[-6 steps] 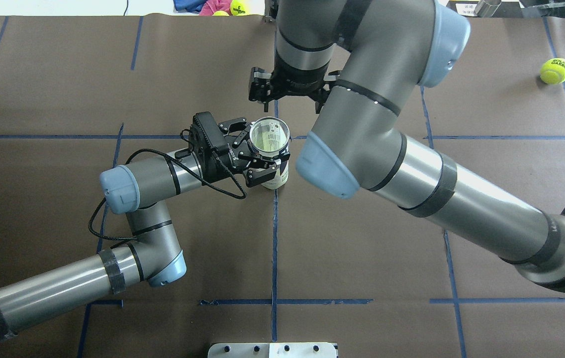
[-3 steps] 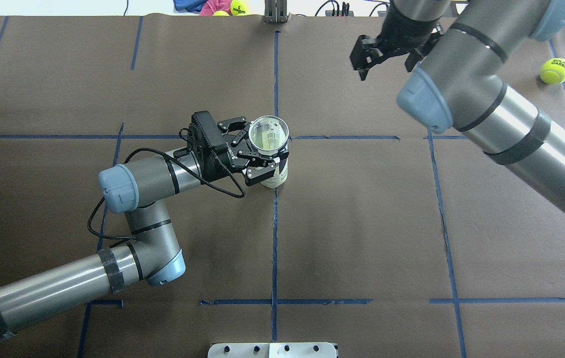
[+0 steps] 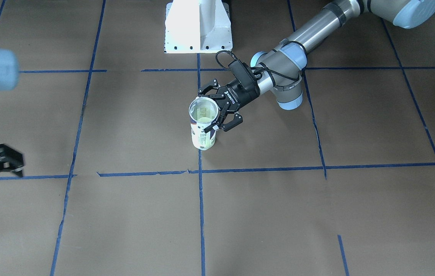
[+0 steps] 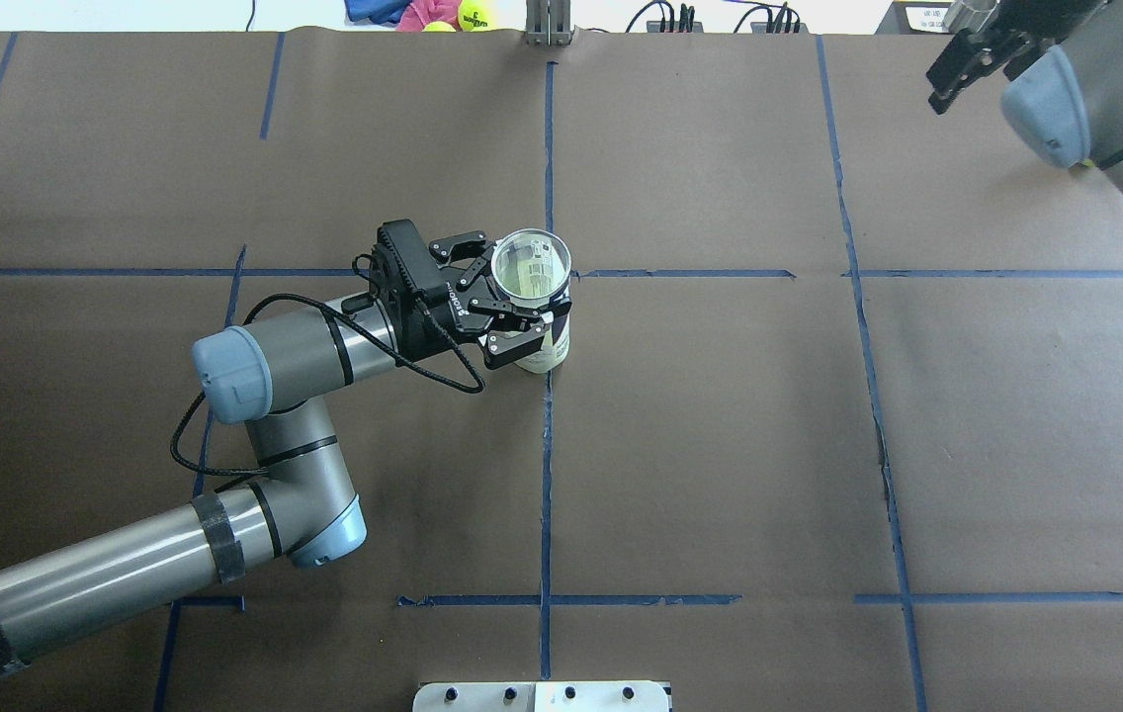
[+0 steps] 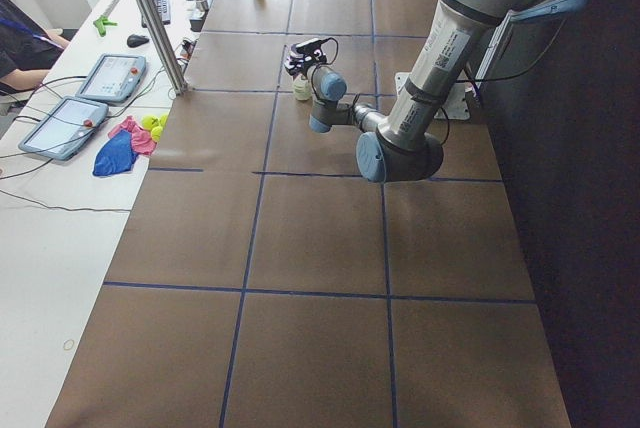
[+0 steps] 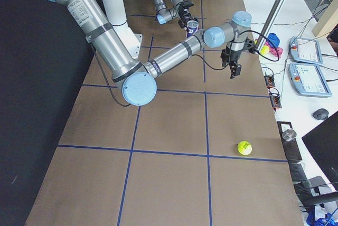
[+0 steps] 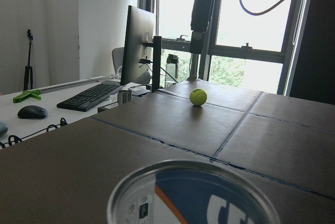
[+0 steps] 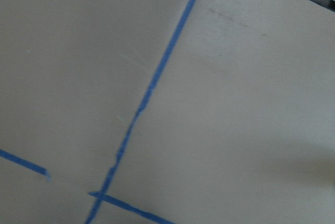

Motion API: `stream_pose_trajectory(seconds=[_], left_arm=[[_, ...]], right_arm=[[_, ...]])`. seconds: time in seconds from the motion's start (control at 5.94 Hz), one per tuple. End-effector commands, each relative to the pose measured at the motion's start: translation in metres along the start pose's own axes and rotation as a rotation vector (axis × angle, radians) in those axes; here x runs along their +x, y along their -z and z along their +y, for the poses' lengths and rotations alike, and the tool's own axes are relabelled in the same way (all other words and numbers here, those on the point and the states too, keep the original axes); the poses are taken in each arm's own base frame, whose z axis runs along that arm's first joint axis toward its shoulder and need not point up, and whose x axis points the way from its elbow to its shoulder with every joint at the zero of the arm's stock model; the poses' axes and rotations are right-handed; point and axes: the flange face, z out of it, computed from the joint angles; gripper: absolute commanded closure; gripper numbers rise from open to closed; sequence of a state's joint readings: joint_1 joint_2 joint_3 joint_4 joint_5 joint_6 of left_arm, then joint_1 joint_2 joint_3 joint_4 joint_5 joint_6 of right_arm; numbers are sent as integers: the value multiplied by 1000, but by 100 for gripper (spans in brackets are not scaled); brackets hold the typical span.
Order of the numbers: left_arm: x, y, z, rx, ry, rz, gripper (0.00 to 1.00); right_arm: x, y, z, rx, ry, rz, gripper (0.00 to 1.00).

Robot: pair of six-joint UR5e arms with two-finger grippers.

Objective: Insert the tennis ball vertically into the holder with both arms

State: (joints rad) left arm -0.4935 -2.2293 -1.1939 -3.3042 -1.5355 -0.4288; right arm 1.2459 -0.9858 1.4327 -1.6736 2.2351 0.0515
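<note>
The holder (image 4: 532,269), a clear can with a navy and white label, stands upright near the table's middle with its mouth open; it also shows in the front view (image 3: 203,115). My left gripper (image 4: 522,297) is shut on its upper part from the side. A yellow-green tint shows at the can's bottom. A tennis ball (image 6: 244,148) lies loose on the table at the far right; it also shows in the left wrist view (image 7: 198,97). My right gripper (image 4: 959,57) hangs open and empty above the table's far right corner, near that ball.
The white pedestal base (image 3: 198,27) stands at the robot's side. More balls and cloths (image 4: 443,12) lie past the far edge beside a metal post (image 4: 547,30). A side table holds tablets (image 5: 80,98), a keyboard and a small metal cup (image 6: 288,133).
My right arm has swung from just behind the holder out to the far right corner, its gripper still open and empty. My left gripper and the holder have stayed in place.
</note>
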Motion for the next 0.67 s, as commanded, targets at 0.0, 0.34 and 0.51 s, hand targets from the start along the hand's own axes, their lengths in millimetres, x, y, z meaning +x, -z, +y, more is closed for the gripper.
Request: stream_pose_trajectory(seconds=[0.0,0.34,0.51], left_arm=[[-3,1,-2,3,-3,-4,20],[-3,1,-2,3,-3,-4,20],[-4,1,-2,3,-2,-5,20]], right_arm=[[134,-43,28,-9,76,-2,0],[183,-99,75,15,125,6,0],[202,-122,88,15,152,16,0]])
